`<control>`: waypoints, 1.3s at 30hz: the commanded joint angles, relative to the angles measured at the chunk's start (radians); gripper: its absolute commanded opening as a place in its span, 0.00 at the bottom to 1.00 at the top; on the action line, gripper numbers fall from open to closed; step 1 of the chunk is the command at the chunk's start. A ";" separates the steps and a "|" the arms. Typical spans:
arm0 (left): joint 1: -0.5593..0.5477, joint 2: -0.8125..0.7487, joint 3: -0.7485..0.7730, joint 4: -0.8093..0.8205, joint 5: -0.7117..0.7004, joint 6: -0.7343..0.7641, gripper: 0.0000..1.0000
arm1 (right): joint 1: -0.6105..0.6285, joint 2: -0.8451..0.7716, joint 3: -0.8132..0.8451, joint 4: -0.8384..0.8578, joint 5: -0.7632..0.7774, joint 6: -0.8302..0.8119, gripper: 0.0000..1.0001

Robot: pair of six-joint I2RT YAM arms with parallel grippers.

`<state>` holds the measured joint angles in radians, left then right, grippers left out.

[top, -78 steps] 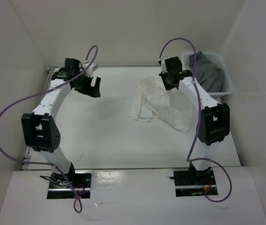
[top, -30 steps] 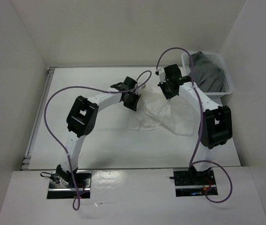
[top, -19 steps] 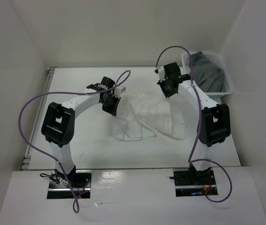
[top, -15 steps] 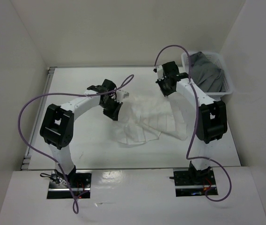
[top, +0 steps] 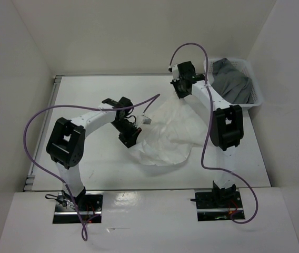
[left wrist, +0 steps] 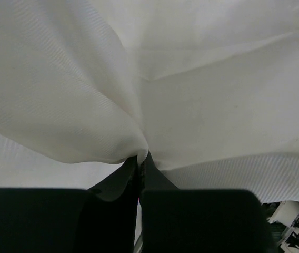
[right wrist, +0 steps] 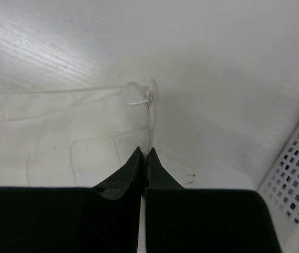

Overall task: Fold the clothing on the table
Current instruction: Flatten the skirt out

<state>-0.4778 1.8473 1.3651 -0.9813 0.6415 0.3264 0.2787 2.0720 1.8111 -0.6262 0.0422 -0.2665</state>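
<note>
L claw (left wrist: 140,158) clenched on thin white pleated fabric clothing (top: 165,145) at its 9 o'clock edge, R claw (right wrist: 144,154) pinching its 12 o'clock edge, above smooth white tabletop (top: 86,100)

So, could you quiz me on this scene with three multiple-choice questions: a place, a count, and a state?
1. Where is the dark grey garment? A) in the white mesh basket B) on the floor C) on a chair
2. How many grippers hold the white pleated clothing? A) none B) one C) two
3. What state is the left gripper in? A) wide open B) shut on the clothing C) shut on nothing
Answers: 1 A, it lies heaped inside the basket. 2 C, the left gripper and the right gripper each pinch some of the cloth. 3 B, fabric bunches out from its closed tips.
</note>
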 commanded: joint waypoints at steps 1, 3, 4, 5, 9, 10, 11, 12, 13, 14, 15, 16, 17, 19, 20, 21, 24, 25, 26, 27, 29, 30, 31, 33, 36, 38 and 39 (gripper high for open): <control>-0.008 -0.036 -0.029 -0.091 0.084 0.086 0.07 | -0.007 0.049 0.073 0.077 0.047 0.016 0.00; -0.018 -0.036 -0.038 -0.102 0.084 0.086 0.07 | -0.007 0.062 0.073 0.111 0.056 0.026 0.00; -0.018 -0.036 -0.038 -0.102 0.093 0.095 0.07 | -0.007 0.071 0.073 0.144 0.056 0.026 0.00; -0.018 -0.027 -0.038 -0.111 0.093 0.095 0.09 | -0.007 0.071 0.073 0.158 0.056 0.026 0.00; -0.027 -0.014 -0.047 -0.122 0.138 0.117 0.15 | 0.002 0.167 0.207 0.145 0.068 0.026 0.00; -0.027 -0.014 -0.047 -0.131 0.138 0.117 0.15 | 0.002 0.207 0.229 0.145 0.068 0.035 0.00; -0.027 -0.014 -0.047 -0.131 0.138 0.126 0.15 | 0.002 0.224 0.266 0.134 0.082 0.035 0.00; -0.036 -0.014 -0.047 -0.131 0.138 0.126 0.19 | 0.002 0.241 0.280 0.134 0.082 0.035 0.00; -0.036 -0.014 -0.047 -0.131 0.138 0.126 0.23 | 0.002 0.269 0.292 0.134 0.094 0.035 0.00; -0.036 -0.014 -0.038 -0.143 0.138 0.126 0.28 | 0.002 0.283 0.313 0.134 0.094 0.044 0.00; -0.036 -0.014 -0.038 -0.143 0.148 0.138 0.38 | 0.002 0.295 0.326 0.134 0.094 0.044 0.00; -0.036 -0.014 -0.038 -0.152 0.149 0.138 0.43 | 0.002 0.309 0.339 0.134 0.094 0.044 0.00; -0.036 -0.023 -0.038 -0.152 0.149 0.152 0.46 | 0.002 0.322 0.358 0.119 0.094 0.044 0.00; -0.036 -0.023 -0.015 -0.161 0.158 0.152 0.60 | 0.002 0.359 0.428 0.079 0.084 0.044 0.00; -0.025 -0.023 -0.006 -0.172 0.158 0.152 0.65 | 0.002 0.359 0.438 0.065 0.084 0.044 0.01; -0.001 -0.023 0.006 -0.172 0.167 0.152 0.69 | 0.011 0.368 0.438 0.054 0.084 0.055 0.06; 0.054 -0.023 0.086 -0.172 0.167 0.152 0.85 | 0.022 0.309 0.380 0.054 0.084 0.064 0.44; 0.094 -0.013 0.115 -0.172 0.167 0.143 0.85 | 0.022 0.283 0.354 0.054 0.084 0.064 0.49; 0.117 -0.013 0.147 -0.139 0.167 0.114 0.85 | 0.022 0.254 0.299 0.069 0.084 0.064 0.60; 0.139 0.009 0.211 -0.116 0.167 0.090 0.86 | 0.022 0.225 0.269 0.082 0.084 0.064 0.66; 0.209 0.038 0.291 -0.009 0.158 -0.025 0.86 | 0.022 0.130 0.193 0.102 0.084 0.075 0.75; 0.232 0.050 0.310 0.036 0.158 -0.071 0.87 | 0.022 0.069 0.170 0.114 0.084 0.075 0.75; 0.252 0.062 0.324 0.083 0.140 -0.119 0.87 | 0.022 0.036 0.147 0.123 0.084 0.075 0.76; 0.292 0.116 0.345 0.215 0.098 -0.246 0.88 | 0.031 -0.025 0.068 0.135 0.084 0.064 0.76; 0.292 0.208 0.387 0.331 0.054 -0.357 0.87 | 0.031 -0.147 -0.051 0.157 0.084 0.014 0.76; 0.292 0.260 0.410 0.378 0.037 -0.401 0.87 | 0.031 -0.215 -0.125 0.171 0.084 0.000 0.77; 0.283 0.314 0.434 0.378 0.024 -0.441 0.86 | 0.031 -0.226 -0.137 0.171 0.084 0.000 0.77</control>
<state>-0.1673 2.0594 1.7618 -0.7067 0.7017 0.0429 0.2989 1.9347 1.7229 -0.5247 0.1196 -0.2356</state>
